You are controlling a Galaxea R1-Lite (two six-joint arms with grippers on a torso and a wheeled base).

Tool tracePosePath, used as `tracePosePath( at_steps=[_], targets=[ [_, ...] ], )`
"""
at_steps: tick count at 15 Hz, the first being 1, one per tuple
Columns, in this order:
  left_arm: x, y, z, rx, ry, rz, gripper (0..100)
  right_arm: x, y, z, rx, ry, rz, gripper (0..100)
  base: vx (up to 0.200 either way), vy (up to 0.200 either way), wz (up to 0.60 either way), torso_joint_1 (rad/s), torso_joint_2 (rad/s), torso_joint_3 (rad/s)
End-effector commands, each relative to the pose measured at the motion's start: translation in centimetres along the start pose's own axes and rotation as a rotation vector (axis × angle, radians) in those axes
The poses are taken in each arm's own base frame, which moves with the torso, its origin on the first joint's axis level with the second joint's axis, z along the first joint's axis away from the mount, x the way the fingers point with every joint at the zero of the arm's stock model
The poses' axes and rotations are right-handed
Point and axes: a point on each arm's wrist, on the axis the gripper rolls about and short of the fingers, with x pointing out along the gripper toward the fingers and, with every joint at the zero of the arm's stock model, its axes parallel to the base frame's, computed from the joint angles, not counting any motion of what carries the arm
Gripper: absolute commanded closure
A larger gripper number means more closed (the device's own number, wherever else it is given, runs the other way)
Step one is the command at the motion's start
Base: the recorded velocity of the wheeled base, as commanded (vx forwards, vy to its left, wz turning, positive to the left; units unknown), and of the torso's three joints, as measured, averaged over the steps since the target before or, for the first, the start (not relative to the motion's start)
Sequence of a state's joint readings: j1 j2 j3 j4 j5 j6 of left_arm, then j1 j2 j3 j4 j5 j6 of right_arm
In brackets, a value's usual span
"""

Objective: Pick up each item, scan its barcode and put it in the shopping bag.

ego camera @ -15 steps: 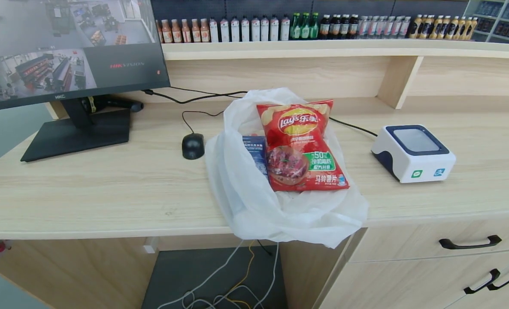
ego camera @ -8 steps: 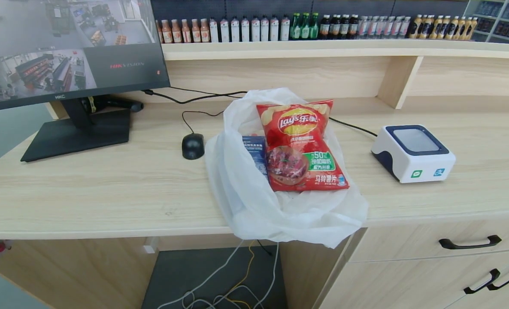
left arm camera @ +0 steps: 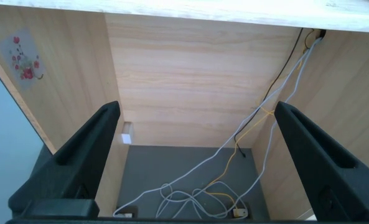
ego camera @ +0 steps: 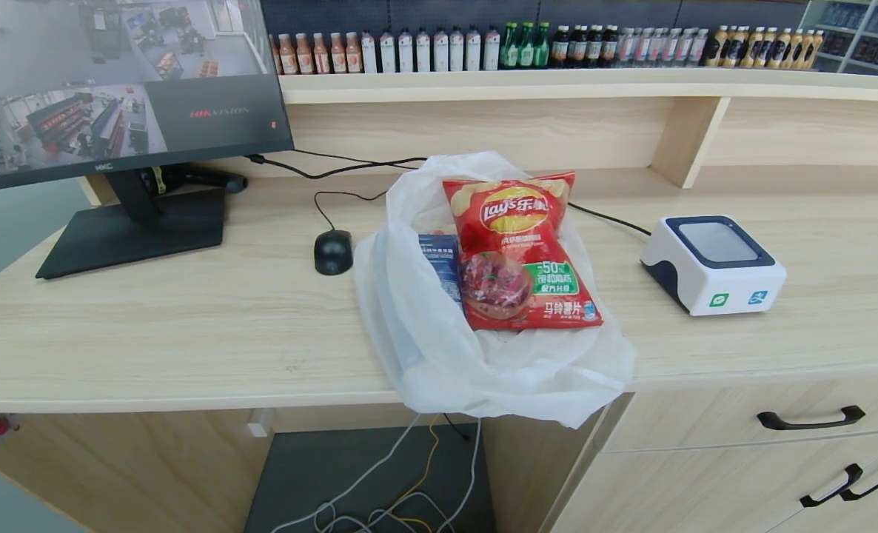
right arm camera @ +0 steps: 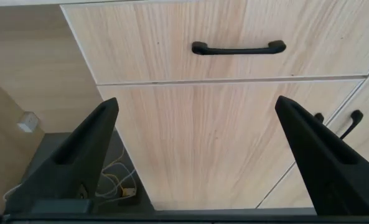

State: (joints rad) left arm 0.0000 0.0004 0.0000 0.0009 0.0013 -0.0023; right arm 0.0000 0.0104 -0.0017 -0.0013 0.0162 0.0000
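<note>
- The left tool (left arm camera: 196, 107) hangs low in front of the open recess under the table (ego camera: 187, 318). Its two dark fingers (left arm camera: 81, 158) are spread wide apart with nothing between them.
- Past those fingers, loose cables (left arm camera: 196, 196) in white, yellow and black trail down the wooden back panel to the dark floor of the recess.
- The right tool (right arm camera: 196, 101) also sits low, facing the drawer fronts under the right part of the table. Its fingers are wide apart too and hold nothing.
- A black drawer handle (right arm camera: 239, 48) runs across the drawer front beyond the right tool.
- The white shopping bag (ego camera: 439, 355) lies near the middle of the table with its mouth open upward. Its near edge droops over the front edge of the table.
- A red chips packet (ego camera: 517, 252) lies face up in the opening of the bag.
- A blue packet (ego camera: 443, 266) lies just beside the red one on its left, partly veiled by the plastic.
- The scanner (ego camera: 713, 263), white with a dark-rimmed window on top, stands on the table to the right of the bag and apart from it.
- A black mouse (ego camera: 333, 252) rests just left of the bag, and a monitor (ego camera: 113, 81) stands farther left on its black stand.
- A row of bottles (ego camera: 543, 46) lines the shelf (ego camera: 594, 83) behind the table.
</note>
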Motion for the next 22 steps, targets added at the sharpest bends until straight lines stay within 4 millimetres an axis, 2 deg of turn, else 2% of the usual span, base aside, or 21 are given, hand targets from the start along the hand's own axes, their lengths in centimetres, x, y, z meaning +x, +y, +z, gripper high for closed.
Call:
tracePosePath(
  at_steps=[1, 7, 22],
  targets=[
    [0.00, 0.00, 0.01, -0.001, -0.001, -0.001, 0, -0.08, 0.00, -0.03, 0.000, -0.011, 0.001, 0, -0.200, 0.000, 0.00, 0.007, 0.00, -0.002],
    [0.00, 0.00, 0.01, -0.002, -0.001, 0.000, 0, -0.08, 0.00, -0.03, 0.000, -0.011, 0.001, 0, -0.033, 0.000, 0.00, 0.000, 0.00, 0.000],
    [0.00, 0.00, -0.01, -0.013, 0.000, 0.002, 0, -0.08, 0.00, -0.03, -0.003, -0.011, 0.001, 0, 0.000, -0.200, 0.00, 0.006, 0.00, 0.002]
  ],
)
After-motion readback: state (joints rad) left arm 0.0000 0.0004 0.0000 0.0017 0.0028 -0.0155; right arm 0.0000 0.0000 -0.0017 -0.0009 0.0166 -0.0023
